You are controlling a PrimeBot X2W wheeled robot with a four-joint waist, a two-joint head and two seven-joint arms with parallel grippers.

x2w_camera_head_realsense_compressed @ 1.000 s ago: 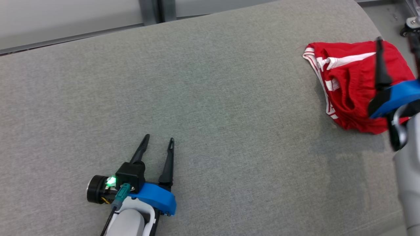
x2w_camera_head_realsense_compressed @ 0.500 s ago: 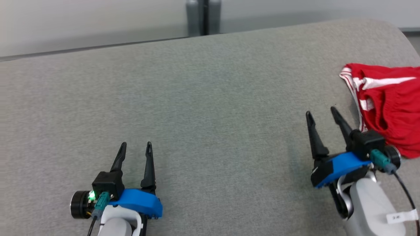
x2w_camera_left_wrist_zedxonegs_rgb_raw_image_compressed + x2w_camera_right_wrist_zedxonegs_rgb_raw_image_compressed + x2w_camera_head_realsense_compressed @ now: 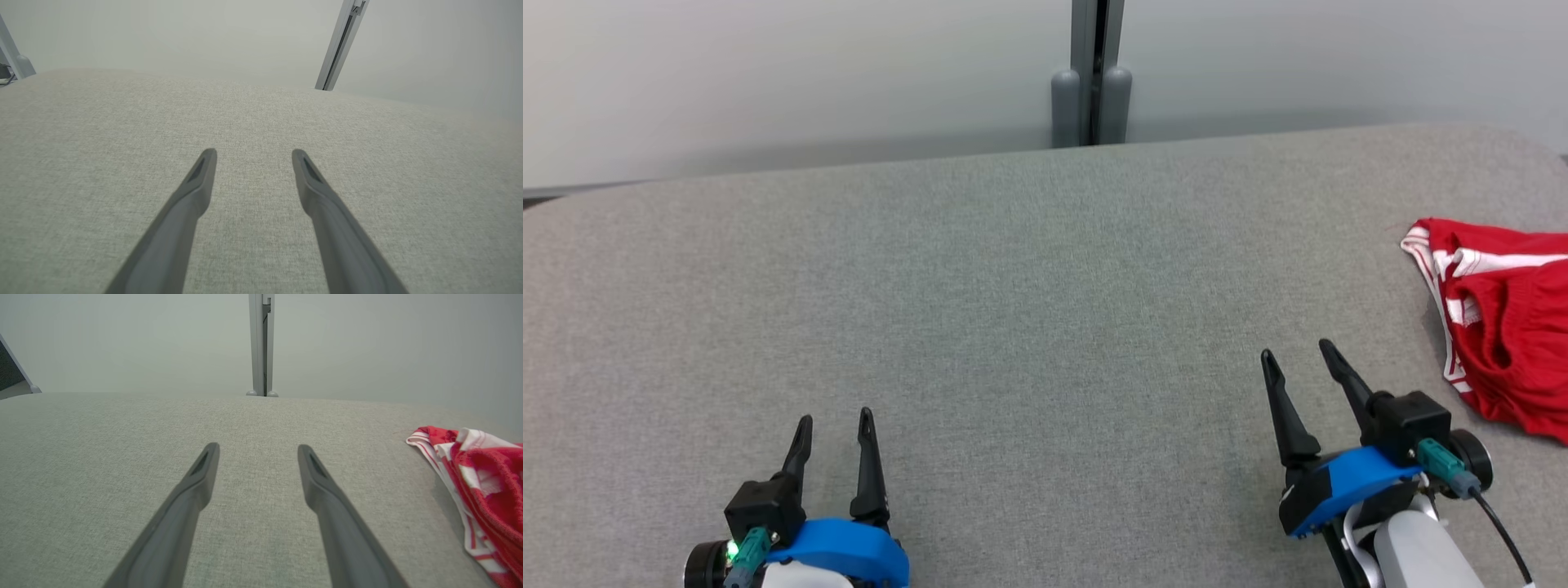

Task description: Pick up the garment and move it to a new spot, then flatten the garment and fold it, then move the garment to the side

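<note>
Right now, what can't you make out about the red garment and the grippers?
- Red garment: head view, the right edge cuts off its far part, so its full outline is unknown.
- Same garment, right wrist view: right and bottom edges crop it; its own folds hide what lies underneath.
- Left gripper: head view, bottom edge cuts off its wrist.

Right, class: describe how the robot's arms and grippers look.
The left gripper and right gripper match: long black tapered jaws, blue collar, black box with teal plug, black round knob, pale grey forearm. A green light glows on the left; a black cable trails from the right.
</note>
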